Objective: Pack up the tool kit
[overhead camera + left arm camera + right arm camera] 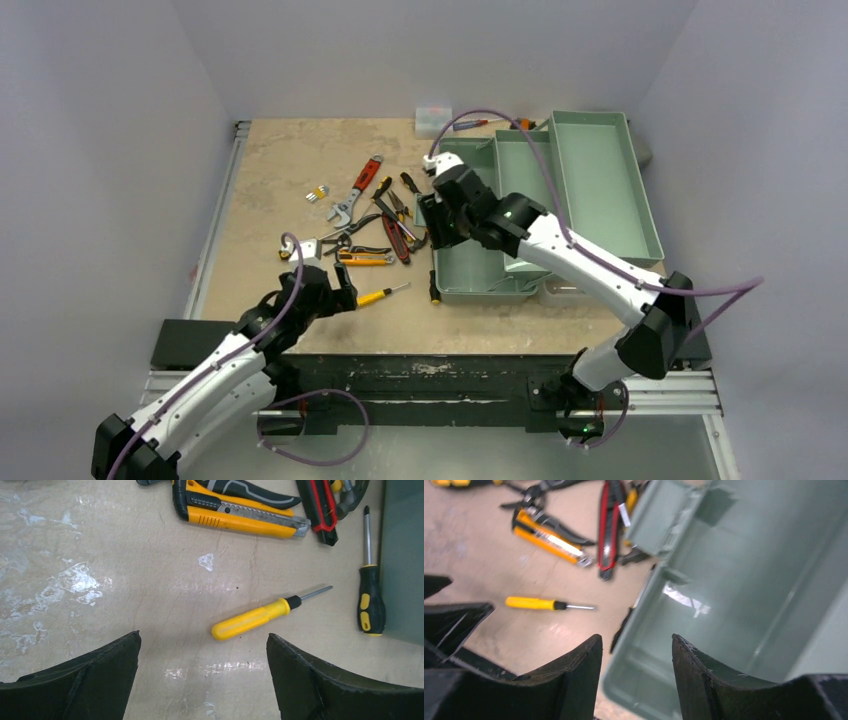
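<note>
The left end effector [341, 289] [202, 638] hangs low over the table [280, 160], fingers spread wide, holding nothing.

**Target.** The yellow-handled plastic screwdriver with black collar and steel shaft [381, 294] [252, 620] lies flat on the table, just ahead of the open fingers and slightly right of centre in the left wrist view.

**Axis.** In the left wrist view the long axis runs from lower left to upper right. The handle butt is the nearer end. The tip points toward the large sage-green plastic toolbox [465, 272] [744, 580], which stands open in the right half of the top view.

**Alignment.** The handle lies oblique to the line between the fingers, neither along it nor square to it. Judgement: a closing stroke probably needs some wrist rotation, plus a short advance and descent onto the handle.

**Nearer arm.** The left arm is clearly nearer. The right end effector [437, 222] [636, 642] hovers over the left wall of the toolbox, fingers parted and empty, well apart from the screwdriver.

**Neighbours.** A black-and-yellow screwdriver [371, 602] lies beside the toolbox wall, and a yellow utility knife [240, 517] lies beyond. Neither touches the target.
</note>
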Robot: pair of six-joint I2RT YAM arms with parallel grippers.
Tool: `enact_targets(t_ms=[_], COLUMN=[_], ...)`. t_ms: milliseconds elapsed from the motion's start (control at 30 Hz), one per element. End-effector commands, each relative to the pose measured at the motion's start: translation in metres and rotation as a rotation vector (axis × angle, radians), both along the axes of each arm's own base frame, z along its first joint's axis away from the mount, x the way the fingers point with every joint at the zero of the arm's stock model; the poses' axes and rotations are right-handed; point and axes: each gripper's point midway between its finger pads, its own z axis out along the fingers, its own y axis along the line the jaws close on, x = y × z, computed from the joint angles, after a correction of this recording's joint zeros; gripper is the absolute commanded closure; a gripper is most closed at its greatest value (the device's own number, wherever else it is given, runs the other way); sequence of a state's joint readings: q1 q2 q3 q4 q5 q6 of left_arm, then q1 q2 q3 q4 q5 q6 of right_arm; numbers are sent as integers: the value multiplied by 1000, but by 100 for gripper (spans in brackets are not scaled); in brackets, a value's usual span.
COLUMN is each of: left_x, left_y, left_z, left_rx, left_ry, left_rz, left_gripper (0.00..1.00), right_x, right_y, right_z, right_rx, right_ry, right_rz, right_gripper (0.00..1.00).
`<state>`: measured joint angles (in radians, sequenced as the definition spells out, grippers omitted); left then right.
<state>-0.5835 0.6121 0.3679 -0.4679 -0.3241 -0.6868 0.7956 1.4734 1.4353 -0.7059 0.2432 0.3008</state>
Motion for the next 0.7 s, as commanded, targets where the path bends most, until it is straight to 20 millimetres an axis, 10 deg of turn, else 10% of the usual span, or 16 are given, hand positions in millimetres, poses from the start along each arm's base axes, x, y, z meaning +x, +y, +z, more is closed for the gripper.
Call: enact_targets(t_ms=[0,233,667], left_x=[12,4,-19], left_y=[-10,-46,-78], left_z=[20,17,-18], left_rx=[-16,-92,217], left_ry=[-41,-46,241], left_rz=[-29,-249,-478], left_gripper=[8,11,16], right_x=[-24,-47,-65], right_y=[42,73,45], right_z=[0,-22,2], right_rx=[60,101,184], right_ry=[25,80,26], right_rz=[40,17,10], right_gripper=[49,43,42])
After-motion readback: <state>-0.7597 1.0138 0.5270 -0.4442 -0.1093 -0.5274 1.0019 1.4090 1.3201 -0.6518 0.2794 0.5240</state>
